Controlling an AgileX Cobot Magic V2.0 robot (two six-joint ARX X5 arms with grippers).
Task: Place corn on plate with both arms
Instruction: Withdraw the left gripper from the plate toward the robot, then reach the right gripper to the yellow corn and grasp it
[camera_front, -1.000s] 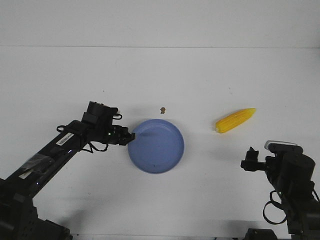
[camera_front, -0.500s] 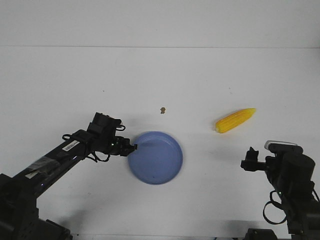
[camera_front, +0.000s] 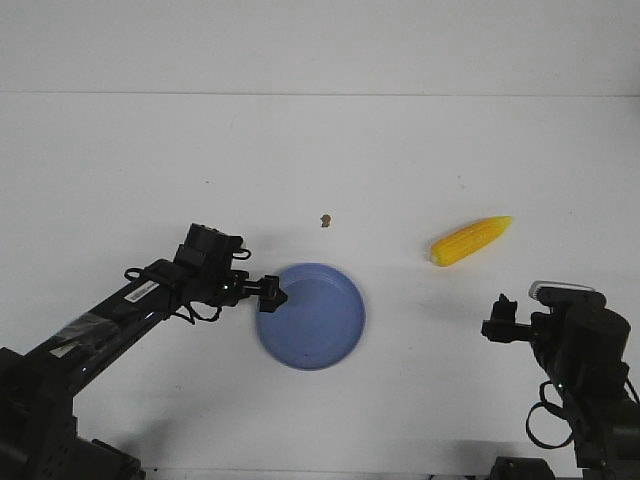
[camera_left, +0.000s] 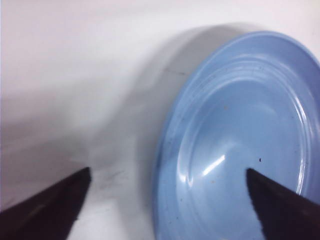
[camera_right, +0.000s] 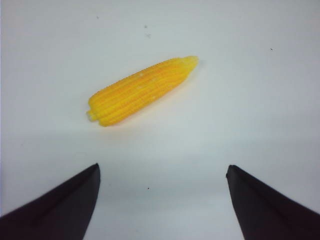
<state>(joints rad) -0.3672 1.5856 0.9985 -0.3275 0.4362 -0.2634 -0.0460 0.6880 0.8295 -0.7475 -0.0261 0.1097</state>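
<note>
Currently, the plate (camera_front: 311, 316) — round, shallow, periwinkle-blue — is sitting flat on the white worktop (camera_front: 400, 160), roughly midway between the left and right edges and nearer the front edge than the back. It is holding nothing.

The corn (camera_front: 470, 240) — yellow, tapered, rows of kernels — is lying on its side on the bare worktop, toward the right edge and well apart from the plate. Its pointed end is aiming at the back right corner and its blunt end is facing the plate. In the right wrist view the corn (camera_right: 142, 90) is lying beyond the fingertips, touched by nothing.

The left gripper (camera_front: 268, 293) is reaching in from the front left corner and is standing at the plate's left rim. In the left wrist view its jaws are standing wide apart and gripping nothing; one fingertip (camera_left: 280, 205) is showing over the plate (camera_left: 235, 130), the other over the worktop beside the rim.

The right gripper (camera_front: 497, 325) is hanging near the front right corner, on the front side of the corn and clear of it. Its fingertips (camera_right: 55, 205) are likewise spread wide, holding nothing.

A tiny brown speck (camera_front: 325, 220) is lying behind the plate.
</note>
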